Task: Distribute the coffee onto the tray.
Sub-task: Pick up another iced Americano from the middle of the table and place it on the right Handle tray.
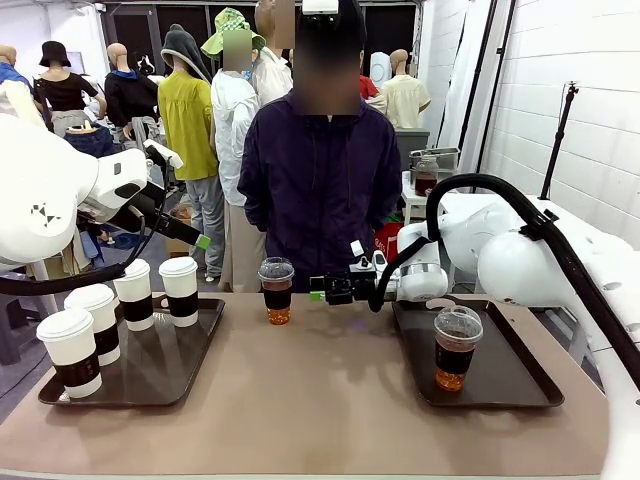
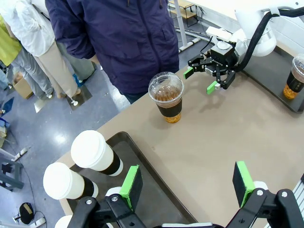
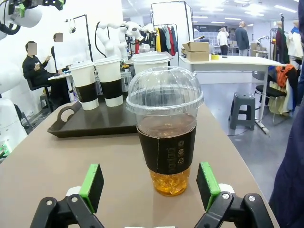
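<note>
Clear dome-lidded cup [image 3: 166, 142] facing right gripper [image 3: 150, 186].
We are finding its jaws spread wide, the cup standing just left of the tips, aligned, not touching.

You have a person in a dark jacket [image 1: 320, 180] at the far edge of the table [image 1: 320, 400]. A grey stool [image 3: 244, 98] stands nearby.
</note>
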You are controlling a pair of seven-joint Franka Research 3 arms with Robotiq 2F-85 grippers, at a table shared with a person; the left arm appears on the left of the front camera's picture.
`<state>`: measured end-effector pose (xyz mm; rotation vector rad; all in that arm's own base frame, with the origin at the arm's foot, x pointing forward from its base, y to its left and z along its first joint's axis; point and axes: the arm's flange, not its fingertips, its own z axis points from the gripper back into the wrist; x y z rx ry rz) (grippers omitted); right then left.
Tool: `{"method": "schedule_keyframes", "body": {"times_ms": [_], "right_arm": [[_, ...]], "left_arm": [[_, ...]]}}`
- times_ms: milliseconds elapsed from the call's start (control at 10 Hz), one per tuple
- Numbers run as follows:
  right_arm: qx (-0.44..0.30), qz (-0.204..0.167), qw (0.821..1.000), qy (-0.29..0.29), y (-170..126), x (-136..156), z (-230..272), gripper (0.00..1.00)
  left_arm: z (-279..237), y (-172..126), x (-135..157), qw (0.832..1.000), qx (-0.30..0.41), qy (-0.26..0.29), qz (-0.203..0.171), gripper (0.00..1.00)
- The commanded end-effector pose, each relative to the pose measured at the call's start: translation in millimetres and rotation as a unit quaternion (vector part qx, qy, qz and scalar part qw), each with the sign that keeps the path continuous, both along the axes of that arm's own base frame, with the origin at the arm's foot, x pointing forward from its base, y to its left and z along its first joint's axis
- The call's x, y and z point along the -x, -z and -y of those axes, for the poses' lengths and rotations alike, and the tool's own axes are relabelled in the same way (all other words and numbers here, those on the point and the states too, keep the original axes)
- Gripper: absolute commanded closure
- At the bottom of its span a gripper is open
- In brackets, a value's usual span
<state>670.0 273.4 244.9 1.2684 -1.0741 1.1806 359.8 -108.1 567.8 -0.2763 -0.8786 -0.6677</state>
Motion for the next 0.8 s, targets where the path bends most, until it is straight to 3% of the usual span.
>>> {"method": "schedule_keyframes", "body": {"times_ms": [0,700], "right_arm": [[-0.005,0.001,1.000,-0.004,7,-7,-17,0.00],[-0.003,-0.006,1.000,-0.003,14,-30,-52,0.00]], "left_arm": [[-2,1,-1,1.000,0.002,0.001,-0.001,0.00],[-2,1,-1,1.000,0.002,0.001,-0.001,0.00]]}}
